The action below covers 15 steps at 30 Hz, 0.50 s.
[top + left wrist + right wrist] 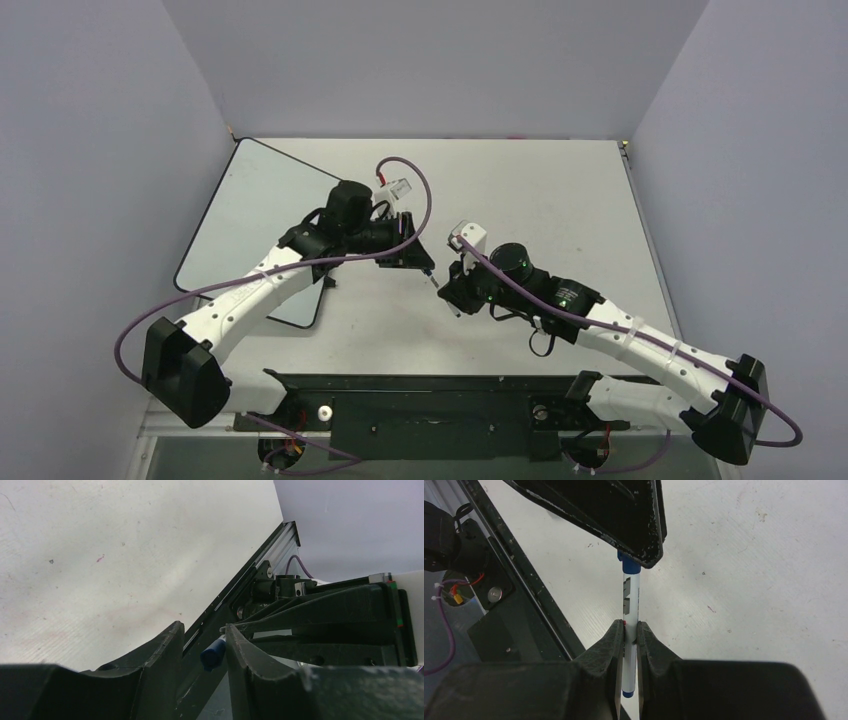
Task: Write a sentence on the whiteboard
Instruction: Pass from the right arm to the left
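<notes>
The whiteboard [245, 215] lies at the table's far left, glossy with a thin black rim; my left arm crosses its near right corner. The sentence is out of view. My right gripper [630, 626] [452, 298] is shut on the barrel of a white marker [630, 595] with a blue cap [630, 566]. My left gripper [203, 627] [426, 266] meets it at mid-table. Its fingers straddle the blue cap [213, 654], which rests against the right finger [245, 655], with a gap to the left one. In the right wrist view a left finger [624, 515] covers the cap's end.
A black mounting rail [430, 400] runs along the near edge between the arm bases. Grey-violet walls close in the table on the left, back and right. Purple cables [410, 175] loop from both arms.
</notes>
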Each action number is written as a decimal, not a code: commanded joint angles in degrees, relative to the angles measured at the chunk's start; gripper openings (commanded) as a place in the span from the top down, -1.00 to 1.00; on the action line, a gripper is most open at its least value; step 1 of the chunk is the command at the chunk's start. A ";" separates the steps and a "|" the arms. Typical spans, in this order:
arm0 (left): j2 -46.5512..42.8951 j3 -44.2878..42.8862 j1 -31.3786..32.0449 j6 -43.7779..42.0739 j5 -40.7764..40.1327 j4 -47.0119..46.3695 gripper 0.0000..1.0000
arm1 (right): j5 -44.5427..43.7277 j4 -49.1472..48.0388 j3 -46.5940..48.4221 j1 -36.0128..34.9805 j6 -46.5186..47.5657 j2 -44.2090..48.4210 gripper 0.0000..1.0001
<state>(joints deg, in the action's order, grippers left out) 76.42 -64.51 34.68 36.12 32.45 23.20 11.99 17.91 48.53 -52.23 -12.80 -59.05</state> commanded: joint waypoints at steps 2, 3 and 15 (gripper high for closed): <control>0.08 0.34 0.97 0.56 1.56 -3.48 0.47 | 0.81 -3.15 2.44 -0.41 1.06 -0.84 1.00; -0.04 0.39 1.03 0.59 1.61 -3.41 0.50 | 0.62 -3.19 2.44 -0.42 1.07 -0.87 1.00; -3.02 2.24 1.31 2.99 1.59 -5.20 1.00 | -1.56 -3.56 2.44 -0.37 0.23 -1.62 0.64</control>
<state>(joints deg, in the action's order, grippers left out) 76.18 -62.85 35.83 38.59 33.80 21.58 12.23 17.63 48.53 -52.23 -12.47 -60.71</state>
